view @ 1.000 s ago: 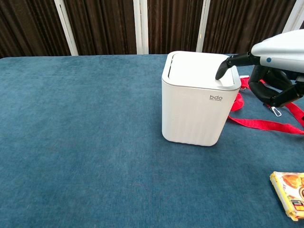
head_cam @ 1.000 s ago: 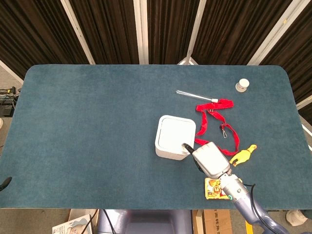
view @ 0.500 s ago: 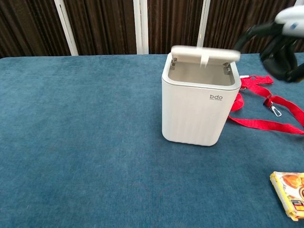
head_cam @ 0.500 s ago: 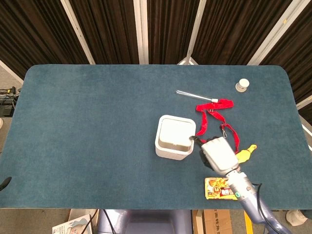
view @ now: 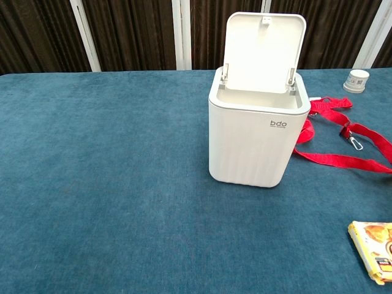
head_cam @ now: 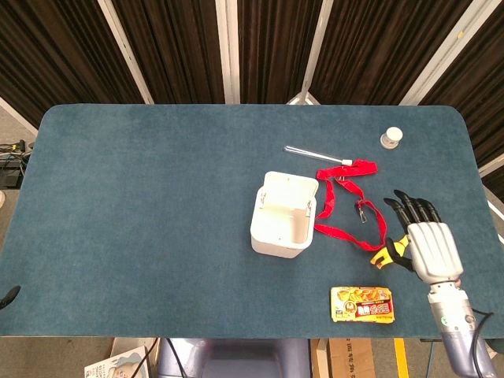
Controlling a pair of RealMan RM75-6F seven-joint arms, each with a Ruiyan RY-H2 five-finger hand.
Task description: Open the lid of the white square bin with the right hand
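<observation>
The white bin [view: 256, 138] stands a little right of the middle of the table [head_cam: 142, 197], and its lid [view: 264, 52] is upright, tilted back on the hinges at the far edge, so the inside is open to see. I judge the opening is done; what you have now is only to end it cleanly.

Your right hand [head_cam: 429, 246] hangs near the right edge, well apart from the bin, fingers spread and straight, holding nothing. It is above the yellow toy [head_cam: 392, 252] and near the red strap [head_cam: 350, 206]. Take the hand away upward and toward you, so the fingers do not catch the strap or push the toy or the snack packet [head_cam: 363, 305].

Do not go back to the lid: a touch may make it fall closed.

Your left hand shows only a fingertip, at the left edge of the head view
</observation>
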